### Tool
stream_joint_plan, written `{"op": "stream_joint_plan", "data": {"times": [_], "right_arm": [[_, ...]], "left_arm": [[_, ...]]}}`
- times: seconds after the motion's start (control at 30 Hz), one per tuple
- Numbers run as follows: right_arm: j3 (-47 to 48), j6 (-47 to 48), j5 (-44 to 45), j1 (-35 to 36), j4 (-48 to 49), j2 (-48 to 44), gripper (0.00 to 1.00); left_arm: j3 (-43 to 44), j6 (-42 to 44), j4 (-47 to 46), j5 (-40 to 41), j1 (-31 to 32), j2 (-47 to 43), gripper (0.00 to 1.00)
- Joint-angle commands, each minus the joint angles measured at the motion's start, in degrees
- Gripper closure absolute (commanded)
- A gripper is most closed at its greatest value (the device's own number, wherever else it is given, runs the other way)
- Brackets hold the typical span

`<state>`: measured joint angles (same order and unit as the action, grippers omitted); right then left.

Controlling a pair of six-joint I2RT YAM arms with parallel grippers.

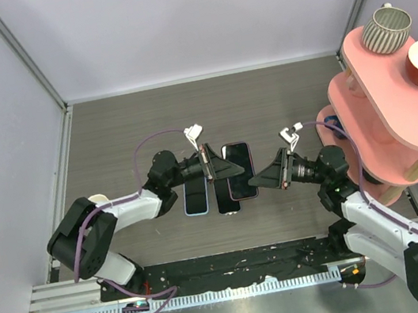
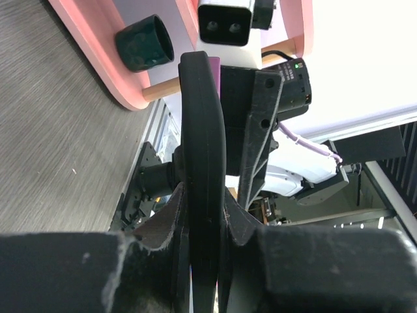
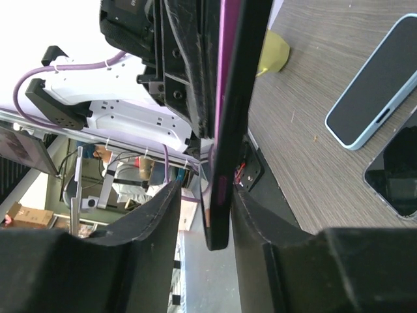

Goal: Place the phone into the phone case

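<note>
Nearest to the arm bases lies the phone [image 1: 226,198], flat on the surface [image 1: 281,104] with its dark screen up, the middle one in a row of three. Its long axis runs from near to far; which end is the top I cannot tell. Just at its left lies the blue phone [image 1: 194,197], parallel to it. In the right wrist view a pale rim goes around the blue phone. Whether this is the case I cannot say, and no separate case is to be seen. A little farther, the left gripper [image 1: 235,170] reaches across the far part of the phone and hides it. It is rolled on its side and pinches a pink-rimmed phone [image 1: 236,152], which it holds level above the surface. The right gripper [image 1: 254,182] comes from the opposite side around the right edge of this same slab; a gap shows beside one finger, so I judge it spread, not pressing. So the phone lies below the left gripper, toward the near side, and the left arm is the nearer one. I think both grippers must first get free of the pink-rimmed phone.
</note>
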<state>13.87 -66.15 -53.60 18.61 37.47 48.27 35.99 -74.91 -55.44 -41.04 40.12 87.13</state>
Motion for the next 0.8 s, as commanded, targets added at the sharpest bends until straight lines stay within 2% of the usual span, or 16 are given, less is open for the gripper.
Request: {"op": "stream_joint_plan", "data": {"times": [0.0, 0.13, 0.17, 0.27, 0.47, 0.63, 0.73, 0.77], "right_arm": [[3.5, 0.5, 2.1, 0.3, -0.6, -2.0, 0.54], [4.8, -0.5, 3.9, 0.3, -1.0, -2.6, 0.41], [5.0, -0.5, 4.4, 0.3, -1.2, -2.7, 0.34], [6.1, -0.1, 6.1, 0.3, -2.1, -2.9, 0.26], [7.4, 0.4, 9.0, 0.3, -3.6, -3.0, 0.20], [8.5, 1.2, 11.3, 0.3, -4.6, -3.1, 0.21], [8.6, 1.2, 11.9, 0.3, -3.9, -3.0, 0.39], [8.5, 0.9, 11.9, 0.3, -3.6, -3.0, 0.52]], "left_arm": [[-0.3, -0.1, -6.1, -2.1, 0.4, -1.4, 1.00], [-1.4, 0.7, -5.4, -3.1, 0.3, -3.1, 1.00], [-1.4, 0.8, -5.0, -3.3, 0.3, -3.5, 1.00], [-1.9, 1.1, -4.2, -3.6, 0.7, -5.0, 1.00], [-1.4, 4.2, 0.1, -2.7, 4.1, -5.4, 1.00], [-1.0, 4.8, 0.1, -2.4, 5.4, -5.7, 1.00], [-1.2, 4.8, 0.4, -2.0, 5.6, -6.0, 1.00], [-1.3, 4.8, 0.6, -1.9, 5.6, -6.4, 1.00]]}}
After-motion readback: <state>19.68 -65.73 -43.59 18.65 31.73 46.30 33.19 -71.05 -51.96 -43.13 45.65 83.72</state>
